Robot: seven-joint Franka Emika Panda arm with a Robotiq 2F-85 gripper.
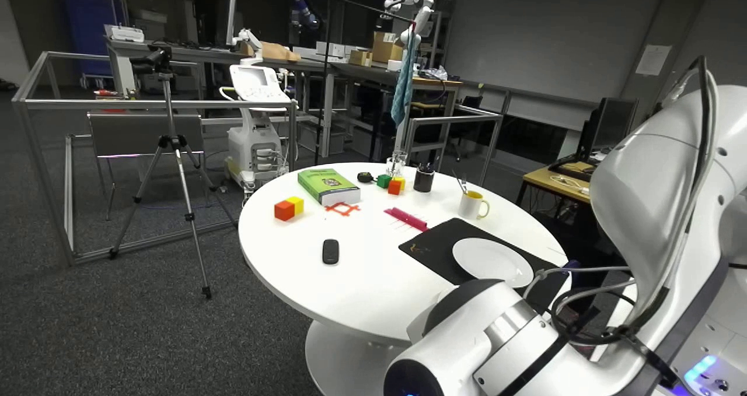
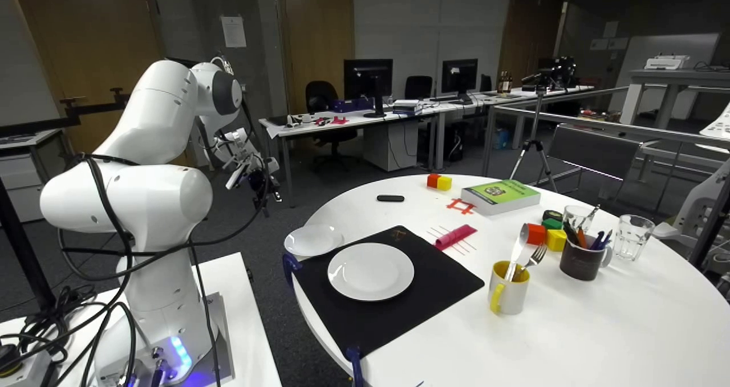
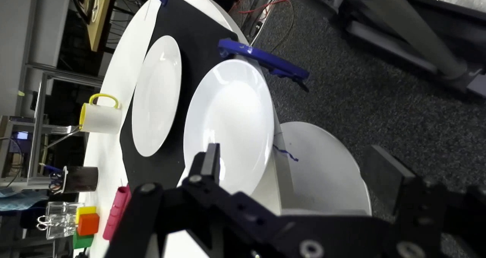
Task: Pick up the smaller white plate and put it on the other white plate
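Note:
The smaller white plate (image 2: 313, 240) lies at the table's edge, partly beside the black mat. It fills the middle of the wrist view (image 3: 235, 110) and is hidden behind the arm in an exterior view. The other white plate (image 2: 370, 271) lies flat on the mat; it also shows in an exterior view (image 1: 493, 260) and left of the smaller plate in the wrist view (image 3: 157, 94). My gripper (image 3: 296, 153) is open and empty. One finger shows in front of the smaller plate, the other over the floor past the table edge. In an exterior view the gripper (image 2: 271, 193) hangs above and apart from the plate.
The black mat (image 2: 433, 296) is held by blue clamps (image 3: 262, 56), one close to the smaller plate. A mug with cutlery (image 2: 510, 293), a pen cup (image 2: 582, 259), glasses, colored blocks, a pink roll (image 2: 455, 236), a green book (image 2: 502, 196) and a black device (image 1: 330, 251) stand on the round table.

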